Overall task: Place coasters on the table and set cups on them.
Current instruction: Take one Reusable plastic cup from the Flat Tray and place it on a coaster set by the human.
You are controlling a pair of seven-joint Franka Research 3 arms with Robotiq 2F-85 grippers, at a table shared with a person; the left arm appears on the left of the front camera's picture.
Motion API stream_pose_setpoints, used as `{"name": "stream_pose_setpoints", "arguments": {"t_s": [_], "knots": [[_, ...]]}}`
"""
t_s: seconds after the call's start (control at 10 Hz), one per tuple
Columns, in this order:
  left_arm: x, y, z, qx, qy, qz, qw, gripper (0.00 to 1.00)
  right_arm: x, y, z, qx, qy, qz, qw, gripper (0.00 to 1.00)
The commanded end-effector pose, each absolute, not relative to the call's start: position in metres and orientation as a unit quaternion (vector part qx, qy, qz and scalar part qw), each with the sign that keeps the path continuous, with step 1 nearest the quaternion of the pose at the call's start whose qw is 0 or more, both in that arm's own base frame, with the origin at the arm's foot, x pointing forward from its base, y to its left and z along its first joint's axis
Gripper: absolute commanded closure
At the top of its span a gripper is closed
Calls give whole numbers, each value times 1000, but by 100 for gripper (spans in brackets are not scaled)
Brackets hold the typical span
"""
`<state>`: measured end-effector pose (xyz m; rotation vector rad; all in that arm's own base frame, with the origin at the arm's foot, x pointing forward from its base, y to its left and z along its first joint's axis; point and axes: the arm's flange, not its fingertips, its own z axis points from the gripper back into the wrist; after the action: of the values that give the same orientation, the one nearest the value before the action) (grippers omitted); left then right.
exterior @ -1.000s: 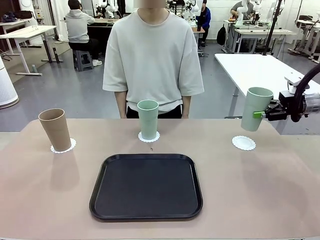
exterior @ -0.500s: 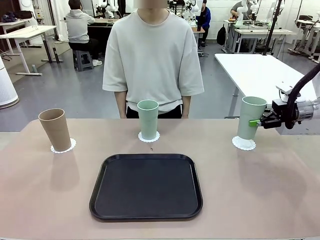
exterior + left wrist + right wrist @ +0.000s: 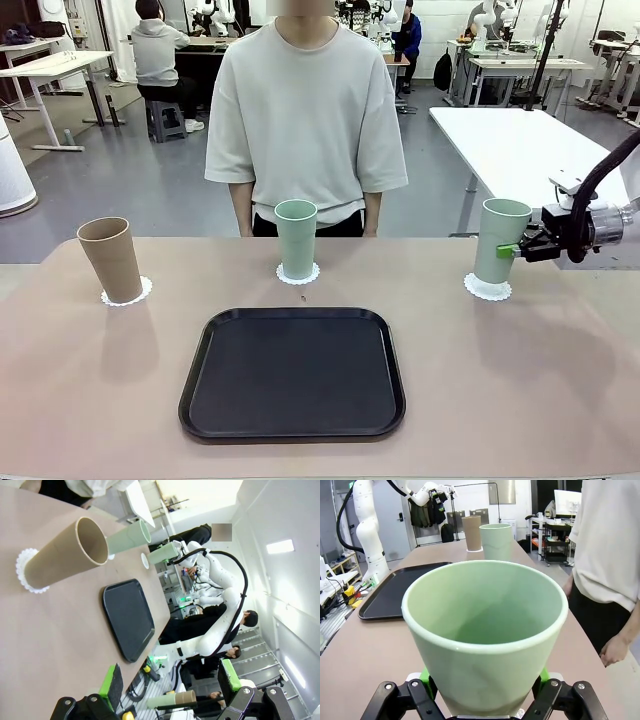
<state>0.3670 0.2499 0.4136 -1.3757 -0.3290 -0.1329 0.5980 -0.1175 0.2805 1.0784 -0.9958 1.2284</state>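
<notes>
Presently the right pincer was seen clamped on the rightmost mint cup, green pads pressed against both sides of its wall at about mid-height, as the right wrist view confirmed. That cup was held upright with its base on, or just touching, the right coaster; contact could not be fully judged. A side grip at mid-height was likely chosen so the cup stayed vertical and the rim stayed free during set-down.

The left pincer was seen with its fingers spread wide and nothing between them, kept well above the height of the counter, well apart from the cups, presumably parked out of the way.

Count of cups: three. The brown cup was stood on the left coaster, standing upright. The middle mint cup was stood on the centre coaster, just in front of the person. The third was in the right pincer's grip.

Count of coasters: three, laid in a row along the far side of the counter, well apart, one per cup.

One black tray was left bare at the near centre, presumably the source of the items.

Remaining step, by judgement: release of the right cup.
</notes>
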Motion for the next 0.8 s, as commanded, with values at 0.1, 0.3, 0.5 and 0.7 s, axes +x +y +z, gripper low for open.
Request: {"name": "stream_pose_setpoints", "arguments": {"t_s": [0.1,0.3,0.5,0.7], "knots": [[367,250,416,-631,-152,-56,759,0,606,-121,280,468,-410,530,576,15],[367,250,416,-631,-152,-56,759,0,606,-122,280,472,-408,529,576,15],[367,250,416,-631,-152,-56,759,0,606,-123,278,475,-406,527,576,15],[367,250,416,-631,-152,-56,759,0,607,-124,275,478,-405,525,576,15]]}}
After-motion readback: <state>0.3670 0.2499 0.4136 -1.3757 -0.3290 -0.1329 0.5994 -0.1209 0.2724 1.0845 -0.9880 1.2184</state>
